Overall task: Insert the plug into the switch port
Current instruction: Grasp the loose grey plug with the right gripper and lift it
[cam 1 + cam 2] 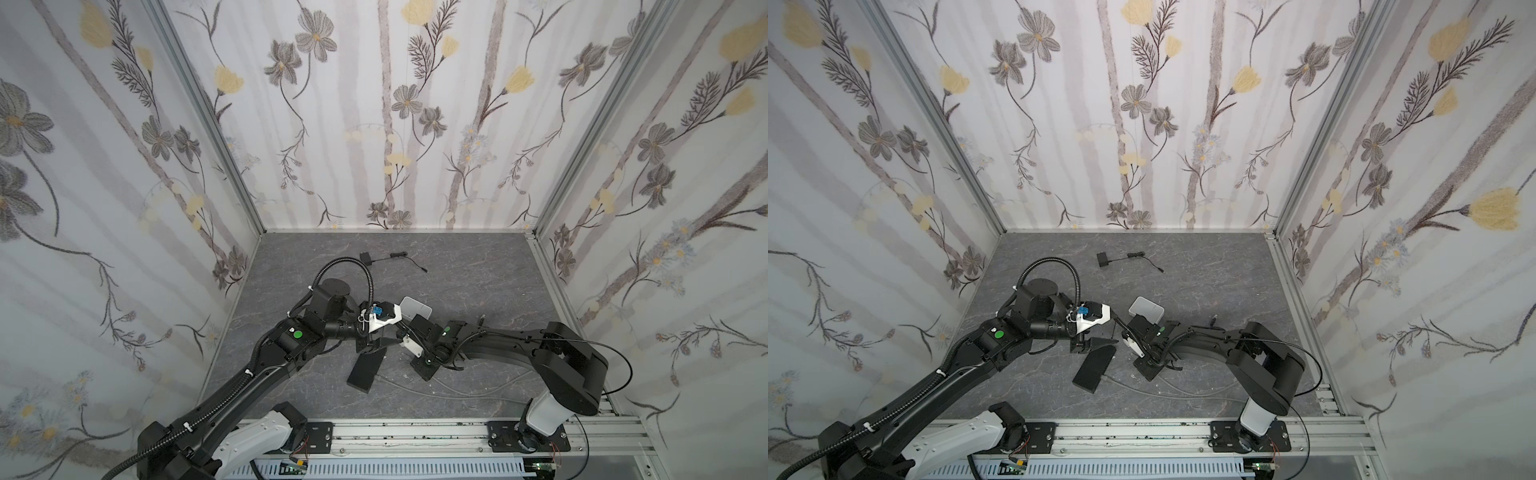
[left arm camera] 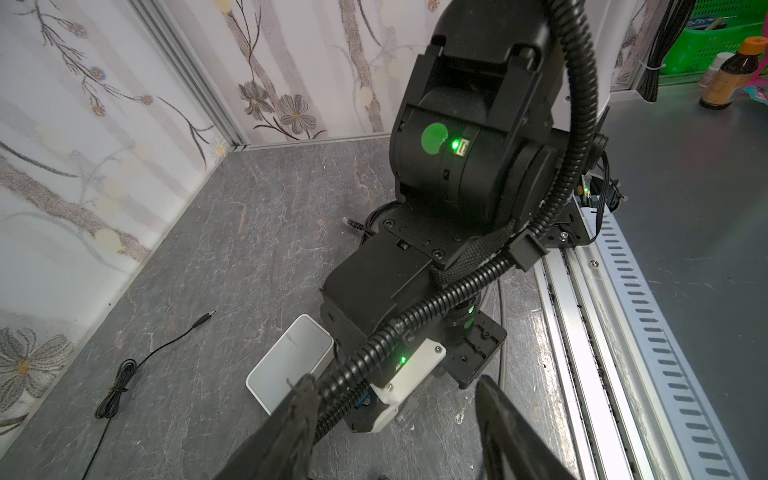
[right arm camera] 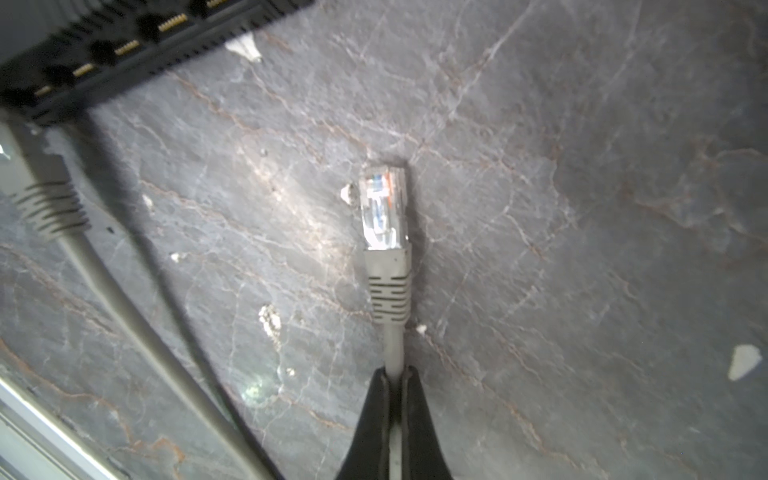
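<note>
Up close, plug [image 3: 383, 208] clear, black ports [image 3: 126, 48] blurry.

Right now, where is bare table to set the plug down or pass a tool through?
Bare table lies back right, between the black adapter, the white box and the right wall. Crowded: the middle, where the left tool, right tool, black box and grey cable meet.

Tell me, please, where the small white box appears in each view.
Both top views: white box at centre, just beyond the right arm.
Left wrist: beside the right arm's wrist.
Right wrist: not in it.
Shared landmark: coiled black cable, farther back.
</note>
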Robot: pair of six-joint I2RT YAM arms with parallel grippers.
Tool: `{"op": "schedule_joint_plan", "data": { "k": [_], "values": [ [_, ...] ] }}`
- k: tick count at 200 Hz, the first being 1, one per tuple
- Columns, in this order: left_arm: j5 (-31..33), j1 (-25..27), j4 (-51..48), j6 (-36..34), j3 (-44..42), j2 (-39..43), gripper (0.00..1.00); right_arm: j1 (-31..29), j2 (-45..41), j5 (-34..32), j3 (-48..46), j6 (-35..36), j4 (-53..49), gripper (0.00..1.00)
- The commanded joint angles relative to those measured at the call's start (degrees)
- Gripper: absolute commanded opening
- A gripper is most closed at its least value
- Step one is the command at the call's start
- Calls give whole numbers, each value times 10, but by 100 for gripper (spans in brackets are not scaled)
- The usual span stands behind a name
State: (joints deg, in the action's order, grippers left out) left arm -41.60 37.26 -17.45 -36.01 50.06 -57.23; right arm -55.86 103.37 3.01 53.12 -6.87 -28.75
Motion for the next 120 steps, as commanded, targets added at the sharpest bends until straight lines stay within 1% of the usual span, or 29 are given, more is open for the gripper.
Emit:
{"op": "schedule_joint_plan", "data": {
  "k": [1,25,27,40,54,78,100,120],
  "values": [
    [-2,-2,14,-4,-1,3,61,0,-40,-61,5,30,4,0],
    [-40,-1,12,-10,-2,5,59,1,-114,-124,2,74,8,0],
    [-44,-2,12,-11,-2,6,59,1,-130,-129,2,78,9,0],
    [-64,-2,12,-14,-5,8,59,3,-181,-140,-3,106,13,0],
    [-76,-1,12,-20,-8,10,59,3,-236,-125,-7,141,17,0],
    [-86,-2,7,-30,-10,4,59,3,-323,-68,-18,181,31,0],
    [-93,1,1,-39,-10,-2,59,3,-378,-38,-30,192,38,0],
    [-87,7,3,-43,-12,-5,59,3,-401,-10,-35,195,33,0]
  ]
}}
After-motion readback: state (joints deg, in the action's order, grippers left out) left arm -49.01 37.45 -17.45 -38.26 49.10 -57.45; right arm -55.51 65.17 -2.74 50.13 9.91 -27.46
